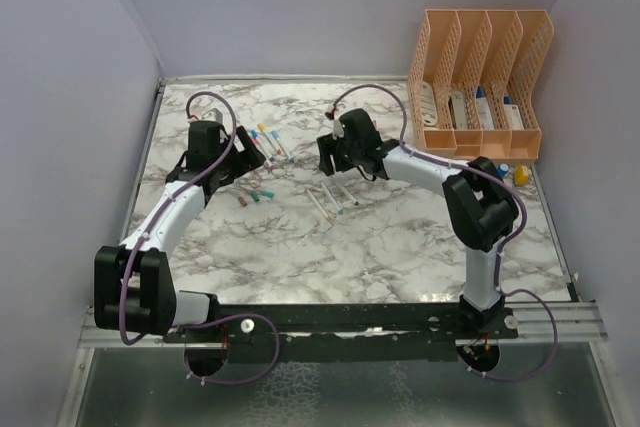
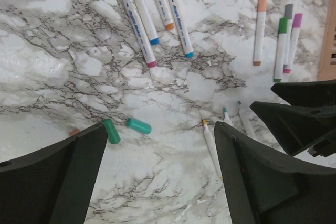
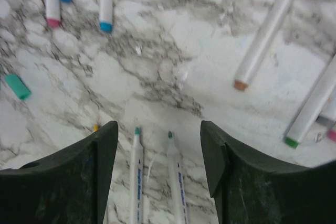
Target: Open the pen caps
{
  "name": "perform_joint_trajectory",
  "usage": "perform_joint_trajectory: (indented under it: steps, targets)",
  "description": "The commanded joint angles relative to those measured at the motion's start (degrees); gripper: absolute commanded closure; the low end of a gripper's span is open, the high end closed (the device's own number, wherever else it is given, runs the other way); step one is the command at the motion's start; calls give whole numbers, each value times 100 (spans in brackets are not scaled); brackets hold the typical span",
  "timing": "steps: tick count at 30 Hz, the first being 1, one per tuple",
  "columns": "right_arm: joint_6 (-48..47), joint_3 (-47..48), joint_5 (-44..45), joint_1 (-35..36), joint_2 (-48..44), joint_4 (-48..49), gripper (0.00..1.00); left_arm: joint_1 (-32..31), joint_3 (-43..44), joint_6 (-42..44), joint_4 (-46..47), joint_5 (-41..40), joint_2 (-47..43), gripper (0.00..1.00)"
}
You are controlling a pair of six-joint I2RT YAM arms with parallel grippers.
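Black two-finger left gripper (image 2: pixel 160 148) is spread wide and pinches nothing, over the grey-veined white marble table (image 2: pixel 47 66). Two short teal plastic caps (image 2: pixel 139 125) lie loose just ahead of its left finger, already off. The relation we care about is the row of four capped white-barrelled marker pens (image 2: pixel 152 19) with pink, blue, orange and light-blue ends. It lies straight ahead of this gripper, well apart from the fingers. The long axes lie side by side and run away from it, slanting left at the far end. The longer coloured sections, which we take for caps, are at that far end. In the top view the row sits just beside the left gripper, between the arms, so we judge the left arm nearer. Next right are uncapped slim white pens (image 2: pixel 211 148) with bare tips. Black two-finger right gripper (image 3: pixel 157 148) is spread too and empty. Two bare-tipped pens lie on the table between its fingers, unpinched. Far right, a second bunch of capped white pens (image 3: pixel 265 35) lies ahead-right of it, so the right arm looks nearer for those.
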Motion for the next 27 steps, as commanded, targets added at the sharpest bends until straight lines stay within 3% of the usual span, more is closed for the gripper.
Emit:
perform_joint_trajectory:
  steps: [1, 5, 12, 27]
  targets:
    - [-180, 887, -150, 0, 307, -191, 33, 109, -46, -128, 348, 447, -256, 6]
    - [-354, 1955, -299, 20, 964, -765, 24, 183, -120, -187, 445, 630, -366, 3]
    - [-543, 3366, -310, 131, 1970, -1349, 21, 371, -204, -179, 463, 719, -548, 3]
    - [-830, 4188, -162, 498, 2823, -1412, 28, 672, -313, -94, 389, 908, -640, 3]
